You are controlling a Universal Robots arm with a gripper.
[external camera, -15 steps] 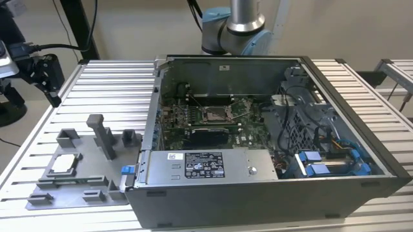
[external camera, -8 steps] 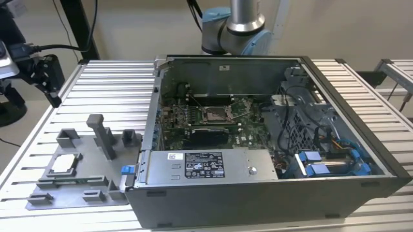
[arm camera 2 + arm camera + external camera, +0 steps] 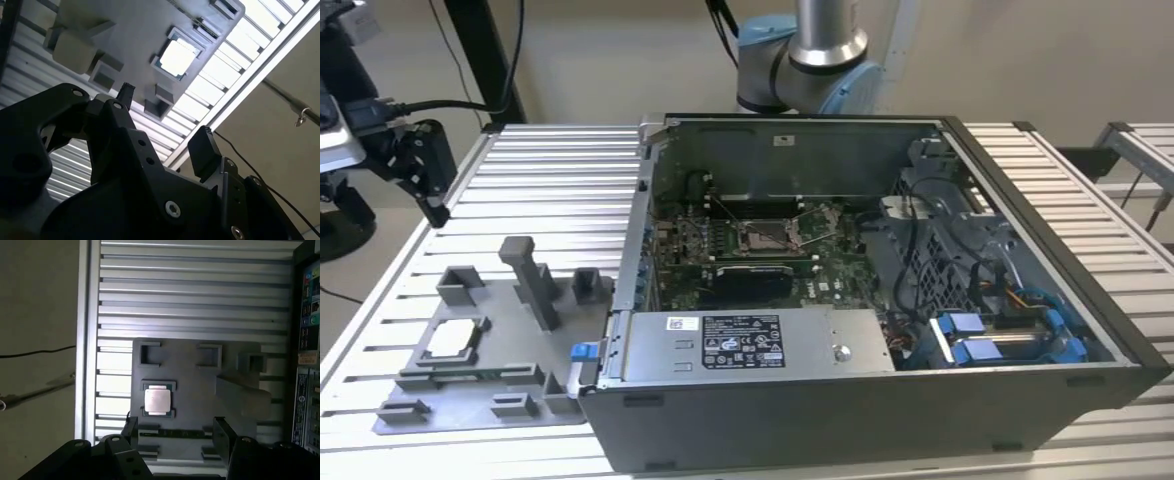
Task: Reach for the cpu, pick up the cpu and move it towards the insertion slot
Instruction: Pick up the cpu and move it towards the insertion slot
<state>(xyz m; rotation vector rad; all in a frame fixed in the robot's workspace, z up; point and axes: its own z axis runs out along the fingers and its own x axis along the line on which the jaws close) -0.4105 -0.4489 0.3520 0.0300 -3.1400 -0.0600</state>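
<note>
Gripper [image 3: 175, 432] open wide, holding nothing, clear of the cpu [image 3: 158, 401] seated in the grey fixture tray [image 3: 200, 385] on the table [image 3: 190, 290]

The cpu [image 3: 157, 401] looks shiny metal, the tray [image 3: 182, 371] matt plastic
</note>
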